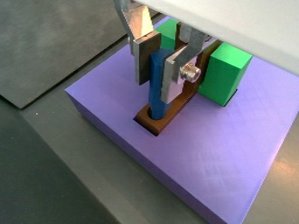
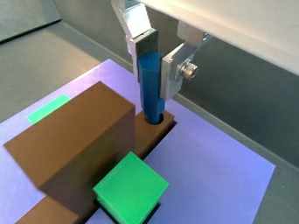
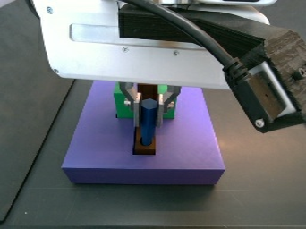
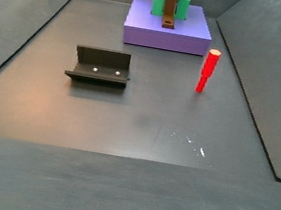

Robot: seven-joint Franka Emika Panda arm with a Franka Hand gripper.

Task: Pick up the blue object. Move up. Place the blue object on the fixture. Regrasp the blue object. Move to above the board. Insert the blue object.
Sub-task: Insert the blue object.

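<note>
The blue object (image 1: 155,92) is a slim blue peg standing upright between my fingers. Its lower end sits in the hole at the end of the brown bar (image 1: 156,125) on the lavender board (image 1: 222,166). My gripper (image 1: 159,86) is above the board and shut on the peg's upper part. The other wrist view shows the same grip (image 2: 156,83) on the peg (image 2: 152,96). In a side view the peg (image 3: 145,123) stands at the bar's near end. The fixture (image 4: 99,66) stands empty on the floor, far from the gripper.
Green blocks (image 1: 230,70) (image 2: 128,188) stand on the board beside the brown bar (image 2: 70,140). A red peg (image 4: 207,71) stands upright on the dark floor next to the board (image 4: 188,39). Sloping grey walls enclose the floor.
</note>
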